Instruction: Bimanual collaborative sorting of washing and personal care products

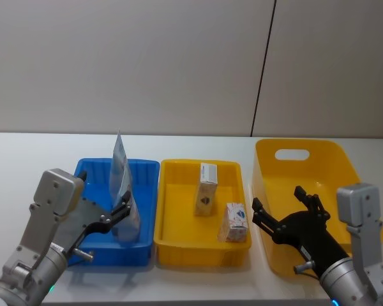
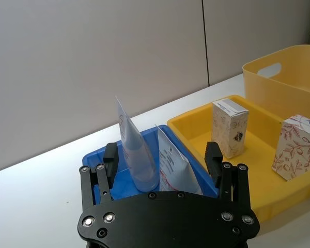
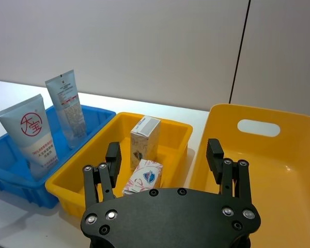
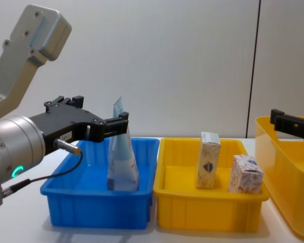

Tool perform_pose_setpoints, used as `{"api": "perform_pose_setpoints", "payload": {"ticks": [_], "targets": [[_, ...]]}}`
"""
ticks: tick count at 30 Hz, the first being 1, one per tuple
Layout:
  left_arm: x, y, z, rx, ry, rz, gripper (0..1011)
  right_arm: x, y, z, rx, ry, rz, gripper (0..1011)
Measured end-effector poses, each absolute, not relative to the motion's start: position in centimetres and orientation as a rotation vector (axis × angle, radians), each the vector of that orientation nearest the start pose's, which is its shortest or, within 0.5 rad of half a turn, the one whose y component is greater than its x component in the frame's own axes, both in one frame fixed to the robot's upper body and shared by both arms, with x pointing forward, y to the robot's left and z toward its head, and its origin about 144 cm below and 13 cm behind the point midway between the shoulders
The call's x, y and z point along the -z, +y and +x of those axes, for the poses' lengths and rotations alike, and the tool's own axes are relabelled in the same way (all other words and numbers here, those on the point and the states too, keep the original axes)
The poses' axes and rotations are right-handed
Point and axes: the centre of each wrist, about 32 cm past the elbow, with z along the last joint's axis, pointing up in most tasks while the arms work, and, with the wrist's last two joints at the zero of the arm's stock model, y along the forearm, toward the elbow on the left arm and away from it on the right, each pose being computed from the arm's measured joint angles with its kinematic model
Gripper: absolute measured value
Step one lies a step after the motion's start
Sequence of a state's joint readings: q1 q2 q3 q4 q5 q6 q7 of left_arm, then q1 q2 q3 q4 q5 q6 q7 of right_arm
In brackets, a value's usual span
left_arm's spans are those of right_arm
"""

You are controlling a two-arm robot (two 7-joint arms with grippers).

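We are holding the left gripper [image 2: 162, 155] released, jaws spread wide, low over the near end of the shallow blue plastic tray [image 1: 89, 171] on the left. The right gripper [image 1: 277, 201] is likewise hanging open at the near rim of the deep yellow plastic bin with a cut-out handle [image 1: 332, 167] on the right. Just beyond the left claw, a pale blue soft squeeze tube with a red round logo [image 3: 28, 135] is standing with its long axis upright and its flat crimped end on top. We cannot tell whether it is already sitting between the fingers. We judge the left arm much the nearer to it. A second pale blue squeeze tube [image 3: 67, 109] is standing upright farther back in the same tray. In the shallow yellow plastic tray [image 1: 179, 191] between the two, a short cream carton with a blue-red print [image 1: 236, 222] is sitting slightly tilted near the right corner, and a taller cream carton [image 1: 207, 189] is standing behind it.
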State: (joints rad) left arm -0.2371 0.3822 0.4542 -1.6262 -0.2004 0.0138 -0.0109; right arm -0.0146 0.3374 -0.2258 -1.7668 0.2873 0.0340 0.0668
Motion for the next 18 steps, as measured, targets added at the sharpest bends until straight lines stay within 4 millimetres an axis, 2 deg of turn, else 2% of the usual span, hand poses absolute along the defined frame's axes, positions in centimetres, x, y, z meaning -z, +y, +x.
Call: {"api": "perform_pose_setpoints", "payload": {"ticks": [18], "targets": [[-120.44,19.84,49.20,-1.124,-0.268,0.061,1001,-118.87,-23.71,44.33,1.229,-0.075,0.026,1003]]}}
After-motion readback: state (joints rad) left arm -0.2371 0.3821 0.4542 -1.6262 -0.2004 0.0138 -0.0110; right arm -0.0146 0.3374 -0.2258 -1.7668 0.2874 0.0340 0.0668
